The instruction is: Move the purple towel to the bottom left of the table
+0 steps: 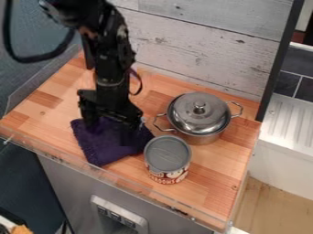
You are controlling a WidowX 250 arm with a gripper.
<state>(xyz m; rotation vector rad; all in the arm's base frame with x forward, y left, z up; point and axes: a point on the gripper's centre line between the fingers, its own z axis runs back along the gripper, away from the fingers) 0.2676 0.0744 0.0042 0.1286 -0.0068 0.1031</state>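
Task progress: partway, as I judge it; the purple towel (pixel 99 148) is in the left part of the tabletop (pixel 38 114), close to its front edge, but not in the left corner.
Left to do: if "bottom left" means that corner (the wording leaves some room), the towel needs to go farther left along the front edge, then be let go and the arm (pixel 112 57) lifted clear.
Towel shape: bunched and rumpled under the gripper (pixel 111 121), with a flatter flap spreading toward the front edge and another part reaching right, to just beside the can (pixel 167 155).
Towel and can: close together; whether they touch, I cannot tell.
Jaws, opening: I cannot tell how far apart they stand; black parts against dark cloth hide it.
Jaws, contact: they are down at the upper part of the towel and look to be touching it; whether they grip any cloth, I cannot tell.
Lidded pot (pixel 198 116): behind the can and to the right of the gripper, outside the likely path leftward.
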